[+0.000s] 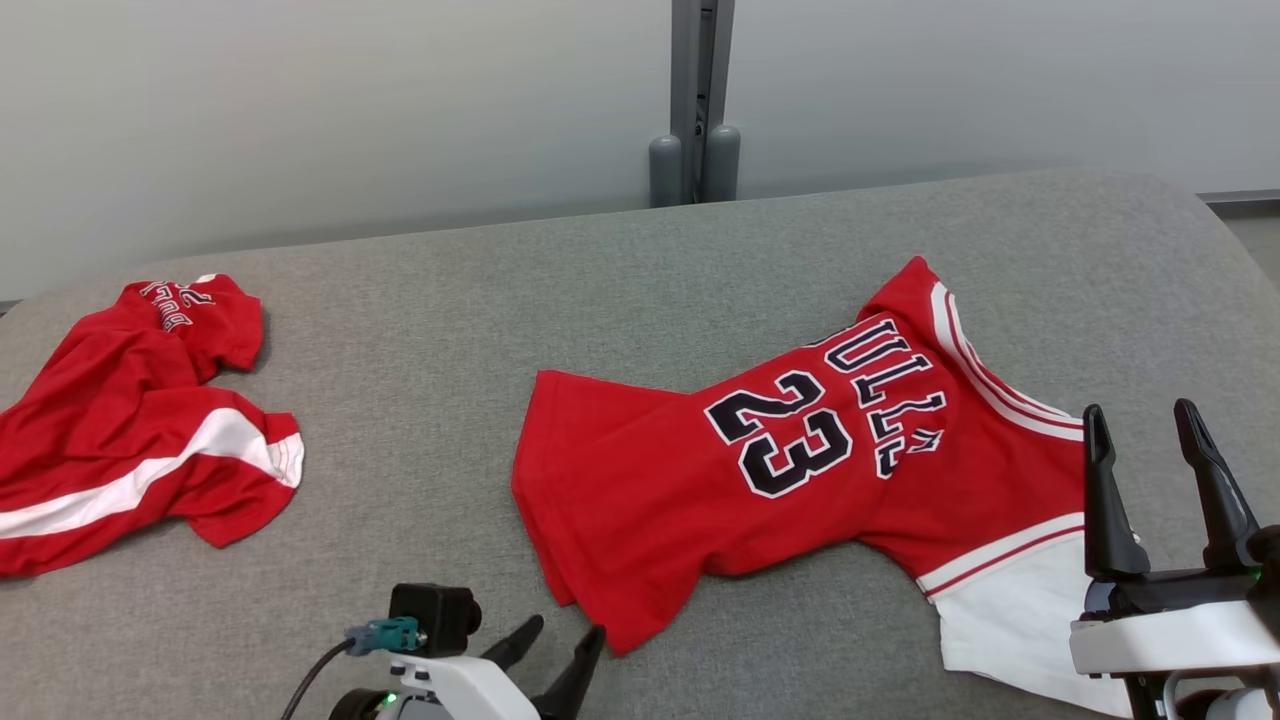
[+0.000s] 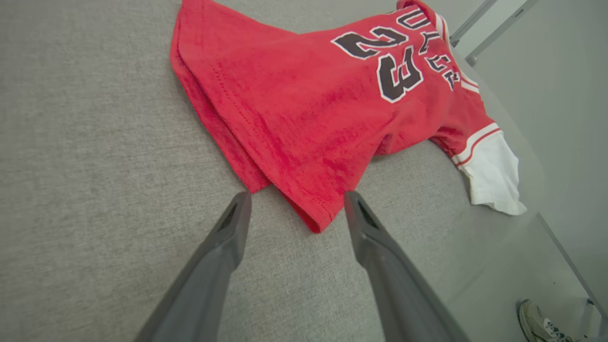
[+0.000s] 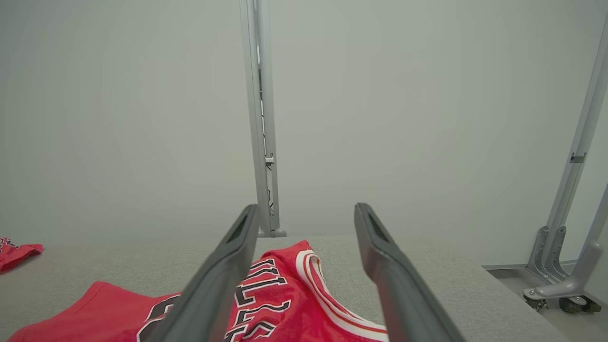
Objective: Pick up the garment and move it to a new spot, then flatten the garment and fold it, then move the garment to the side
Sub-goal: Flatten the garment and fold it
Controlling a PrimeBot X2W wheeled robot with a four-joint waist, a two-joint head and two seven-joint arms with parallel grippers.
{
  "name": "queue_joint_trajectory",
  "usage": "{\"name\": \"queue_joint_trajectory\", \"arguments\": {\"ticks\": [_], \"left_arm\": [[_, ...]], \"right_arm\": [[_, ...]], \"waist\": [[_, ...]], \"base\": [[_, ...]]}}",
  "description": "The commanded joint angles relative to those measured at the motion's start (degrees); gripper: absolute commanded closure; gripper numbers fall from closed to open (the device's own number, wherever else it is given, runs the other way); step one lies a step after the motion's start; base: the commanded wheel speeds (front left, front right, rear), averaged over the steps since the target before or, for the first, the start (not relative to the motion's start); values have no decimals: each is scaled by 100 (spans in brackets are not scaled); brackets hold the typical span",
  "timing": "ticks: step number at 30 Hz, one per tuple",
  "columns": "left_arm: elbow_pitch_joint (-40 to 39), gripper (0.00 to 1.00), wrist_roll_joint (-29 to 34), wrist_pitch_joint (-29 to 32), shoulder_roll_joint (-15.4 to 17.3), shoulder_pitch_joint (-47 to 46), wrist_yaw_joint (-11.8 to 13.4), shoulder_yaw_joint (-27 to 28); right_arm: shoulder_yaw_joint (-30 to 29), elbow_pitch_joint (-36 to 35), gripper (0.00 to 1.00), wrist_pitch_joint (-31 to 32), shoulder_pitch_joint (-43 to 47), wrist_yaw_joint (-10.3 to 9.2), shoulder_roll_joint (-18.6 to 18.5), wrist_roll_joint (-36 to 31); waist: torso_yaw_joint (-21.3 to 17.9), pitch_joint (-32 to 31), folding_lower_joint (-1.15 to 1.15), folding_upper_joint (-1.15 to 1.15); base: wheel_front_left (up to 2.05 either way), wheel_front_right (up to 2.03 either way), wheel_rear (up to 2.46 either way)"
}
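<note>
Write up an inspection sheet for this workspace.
Surface: grey fabric table, flat.
Job's things: red 23 jersey, rumpled, its white sleeve near the table's right edge.
Clutter: second red garment, bunched at the left.
Grippers: left gripper open at the jersey's hem corner; right gripper open, raised by the sleeve.
Cables: black cable by the left wrist.
Surroundings: pale wall, metal post, a shoe on the floor.

A wide surface covered in grey woven fabric (image 1: 420, 330) lies in the foreground, rounded at its far right corner. Behind it stands a plain pale wall (image 1: 300, 110) in soft, even light. An upright grey metal post (image 1: 700, 60) splits the wall, with 2 rounded grey caps (image 1: 665, 170) at its base. To the right, slanted metal struts (image 3: 577, 156) end on small dark wheels (image 3: 572, 305) on a grey floor (image 3: 584, 327).
</note>
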Motion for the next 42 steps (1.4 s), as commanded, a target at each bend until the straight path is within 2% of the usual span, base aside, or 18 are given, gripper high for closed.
{"name": "queue_joint_trajectory", "arguments": {"ticks": [1,7,17,18,19,20,21,23,27,30,37,42], "left_arm": [[-79,0,-56,113,56,74,-27,-32],[-89,0,-222,828,140,56,-59,-279],[348,0,-244,746,105,-402,-17,-301],[375,7,-267,730,102,-435,-27,-306],[396,25,-286,724,99,-465,-35,-312],[411,51,-297,689,96,-498,-37,-316],[428,62,-306,662,93,-527,-44,-308],[473,100,-319,612,92,-556,-46,-302],[452,100,-411,589,108,-608,-83,-322],[185,100,-532,691,241,-609,-129,-369],[-1144,100,-1176,1237,656,-170,-169,-239],[-2084,100,-1564,1540,896,151,-90,13]], "right_arm": [[-19,-13,0,-27,-38,3,-21,32],[18,-32,0,-27,-124,2,-22,106],[60,-15,0,-28,-241,3,-22,163],[65,-11,0,-28,-243,3,-22,170],[63,-3,0,-28,-244,2,-22,171],[60,3,0,-28,-244,3,-22,174],[57,14,0,-28,-239,3,-22,175],[52,28,0,-28,-243,3,-22,176],[33,43,0,-28,-230,3,-21,188],[32,51,0,-28,-216,3,-21,180],[18,58,0,-28,-138,3,-22,193],[29,57,0,-28,-120,2,-22,196]], "waist": [[-38,8,0,0],[-224,119,0,0],[-523,321,0,0],[-542,333,0,0],[-559,343,0,0],[-572,350,0,0],[-583,355,0,0],[-589,362,0,0],[-539,356,0,0],[-457,323,0,0],[-277,227,0,0],[-214,214,0,0]], "base": [[0,0,0],[0,0,0],[0,0,0],[0,0,0],[0,0,0],[0,0,0],[0,0,0],[0,0,0],[0,0,0],[0,0,0],[0,0,0],[0,0,0]]}}
